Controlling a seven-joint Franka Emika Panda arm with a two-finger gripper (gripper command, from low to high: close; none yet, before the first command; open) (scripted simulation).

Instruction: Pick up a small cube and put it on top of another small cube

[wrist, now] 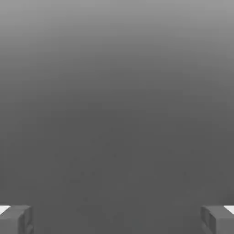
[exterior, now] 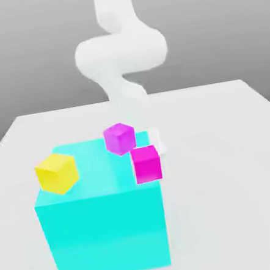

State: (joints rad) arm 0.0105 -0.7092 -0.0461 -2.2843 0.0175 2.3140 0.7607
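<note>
While end effector (wrist: 117, 219) gapes, exterior view's cyan block (exterior: 107, 229), golden cube (exterior: 56, 173).

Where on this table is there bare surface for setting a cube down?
Open tabletop lies to the exterior view's right of the big cyan block, and behind it on the left. It is crowded around the purple cube, magenta cube and golden-yellow cube.

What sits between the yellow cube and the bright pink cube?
In the exterior view, the purple cube lies between the yellow cube and the pink cube, farther back.
</note>
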